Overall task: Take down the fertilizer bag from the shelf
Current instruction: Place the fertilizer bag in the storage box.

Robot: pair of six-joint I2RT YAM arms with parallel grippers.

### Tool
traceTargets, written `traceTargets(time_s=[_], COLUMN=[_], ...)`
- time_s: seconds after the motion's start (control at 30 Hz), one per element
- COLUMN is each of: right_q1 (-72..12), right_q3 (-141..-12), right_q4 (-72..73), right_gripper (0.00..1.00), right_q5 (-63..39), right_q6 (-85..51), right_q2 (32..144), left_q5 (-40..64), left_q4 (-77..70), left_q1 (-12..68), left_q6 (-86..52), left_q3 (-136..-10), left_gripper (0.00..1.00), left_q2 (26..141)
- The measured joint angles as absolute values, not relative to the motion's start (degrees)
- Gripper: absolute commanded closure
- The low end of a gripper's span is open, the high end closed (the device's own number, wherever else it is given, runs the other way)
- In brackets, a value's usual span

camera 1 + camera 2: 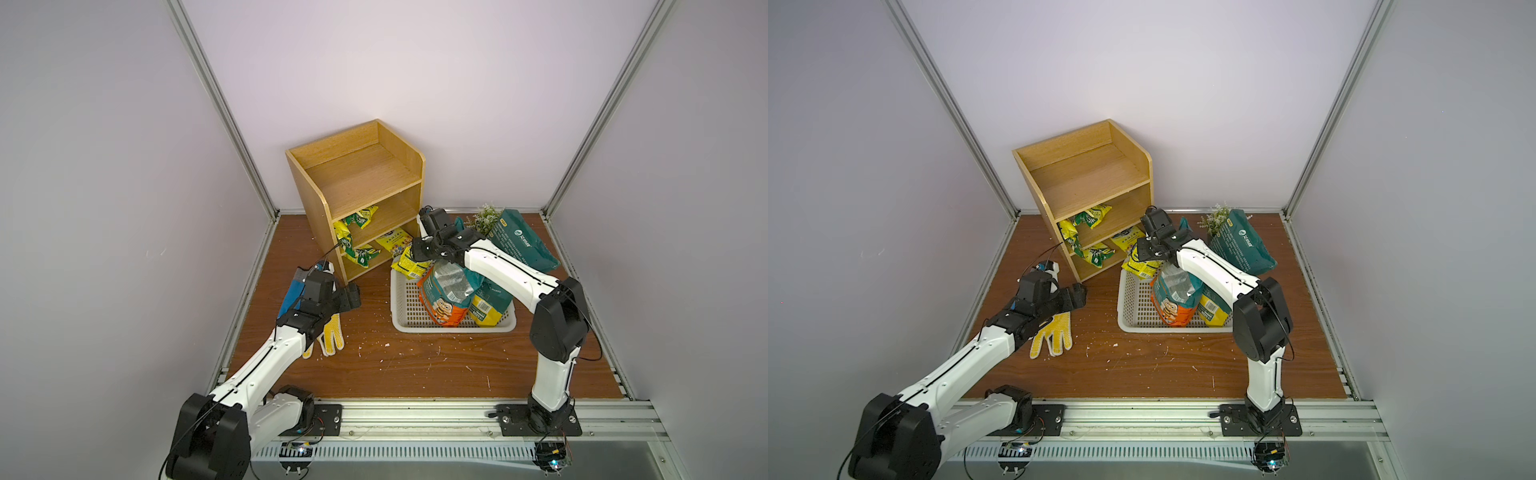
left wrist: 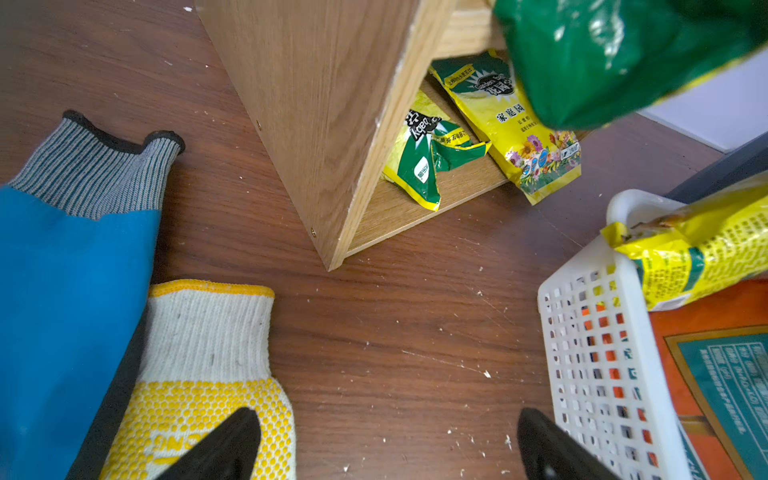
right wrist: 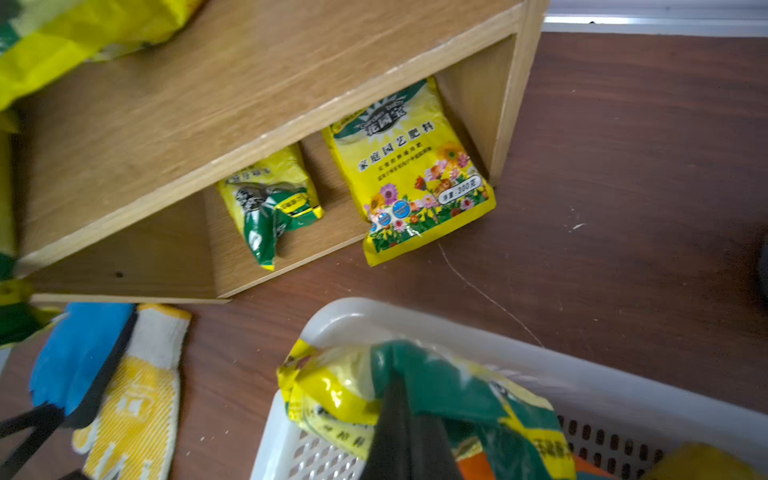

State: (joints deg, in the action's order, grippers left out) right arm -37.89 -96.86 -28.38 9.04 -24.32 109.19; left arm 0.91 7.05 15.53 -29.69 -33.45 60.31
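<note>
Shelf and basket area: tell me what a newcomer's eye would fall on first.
The light wooden shelf at the back stands out first, with crumpled yellow-green bags on its middle and bottom tiers. Beside it, the white basket is stuffed with colourful bags, and the right gripper is shut on a yellow bag at the basket's rim.

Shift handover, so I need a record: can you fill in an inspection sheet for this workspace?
Surface: brown table, white specks scattered.
Job's things: shelf, top tier bare; fertilizer bags on both lower tiers.
Clutter: basket holding bags, gloves, plant, teal bag.
Pincers: left pincer open, empty; right pincer shut on yellow bag at basket corner.
Cables: thin black cable off left wrist.
Surroundings: pale walls, aluminium frame.
</note>
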Motion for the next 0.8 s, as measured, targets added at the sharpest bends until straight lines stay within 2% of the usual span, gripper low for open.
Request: traceTargets(time_s=[0.6, 0.8], right_q1=[-40.42, -40.47], right_q3=[-95.44, -94.50], right_q4=[-31.88, -32.05], right_gripper=[1.00, 1.00], right_q5=[23.75, 24.93], right_q6=[-24.25, -23.75], right_q2=[106.30, 105.16], left_q5=[0.75, 0.75], left_q4=[7.07, 7.05], left_q1=[15.46, 15.46], left_q6=[-29.50, -29.50], left_q3=[-33.45, -33.45], left_gripper=[0.00, 0.00], left_q2=[59.83, 59.83])
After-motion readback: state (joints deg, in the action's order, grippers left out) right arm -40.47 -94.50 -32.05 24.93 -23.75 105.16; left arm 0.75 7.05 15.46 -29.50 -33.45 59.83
